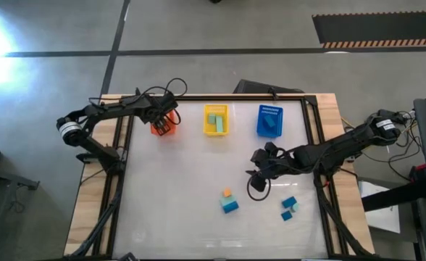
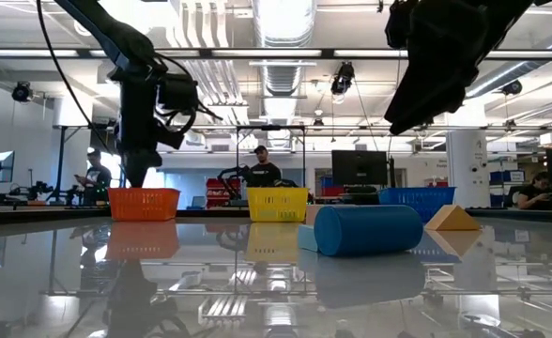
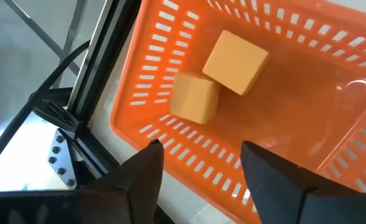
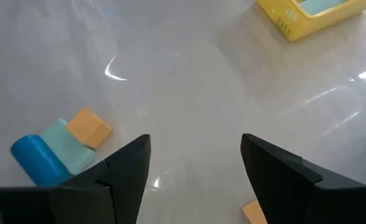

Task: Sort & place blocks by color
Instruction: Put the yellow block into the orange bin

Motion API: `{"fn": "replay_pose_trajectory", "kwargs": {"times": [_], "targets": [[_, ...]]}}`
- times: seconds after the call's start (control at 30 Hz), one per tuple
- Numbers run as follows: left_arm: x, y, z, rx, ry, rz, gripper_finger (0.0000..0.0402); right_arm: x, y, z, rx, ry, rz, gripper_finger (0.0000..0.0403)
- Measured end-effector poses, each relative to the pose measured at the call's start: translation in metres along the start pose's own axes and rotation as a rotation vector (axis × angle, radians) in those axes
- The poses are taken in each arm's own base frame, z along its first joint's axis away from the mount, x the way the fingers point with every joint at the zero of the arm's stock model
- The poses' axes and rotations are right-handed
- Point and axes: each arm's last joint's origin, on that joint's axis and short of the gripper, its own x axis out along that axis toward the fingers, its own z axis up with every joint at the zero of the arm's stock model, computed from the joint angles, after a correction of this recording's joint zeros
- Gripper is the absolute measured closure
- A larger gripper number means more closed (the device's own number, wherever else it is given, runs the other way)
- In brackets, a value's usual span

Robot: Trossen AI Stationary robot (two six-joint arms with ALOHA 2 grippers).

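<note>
My left gripper stands open above the near wall of the orange bin at the far left, with nothing between its fingers. Two orange blocks lie on the bin's floor. My right gripper hangs open over bare table right of the middle. Just ahead of it, a blue round bar, a teal block and an orange block lie together on the table. A second small group of blue and teal blocks lies nearer the right edge.
The yellow bin holds teal blocks and the blue bin holds blue ones; both stand in the far row beside the orange bin. A black frame rims the white table. People stand in the room behind.
</note>
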Motion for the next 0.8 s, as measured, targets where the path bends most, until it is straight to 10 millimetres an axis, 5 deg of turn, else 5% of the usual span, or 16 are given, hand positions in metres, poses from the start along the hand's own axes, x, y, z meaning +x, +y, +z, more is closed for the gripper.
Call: {"fn": "replay_pose_trajectory", "kwargs": {"times": [0.3,0.6,0.8], "targets": [[-0.018,-0.007,-0.001,-0.015,-0.076,-0.011,0.0202,-0.003,0.010,-0.005,-0.009,-0.008,0.038,0.0162],[-0.075,-0.032,-0.014,-0.092,-0.318,-0.097,0.0202,0.014,0.029,-0.010,-0.182,-0.033,0.087,0.0162],[-0.114,-0.069,-0.023,-0.171,-0.594,-0.273,0.0202,0.030,0.039,-0.006,-0.263,-0.016,0.072,0.0162]]}}
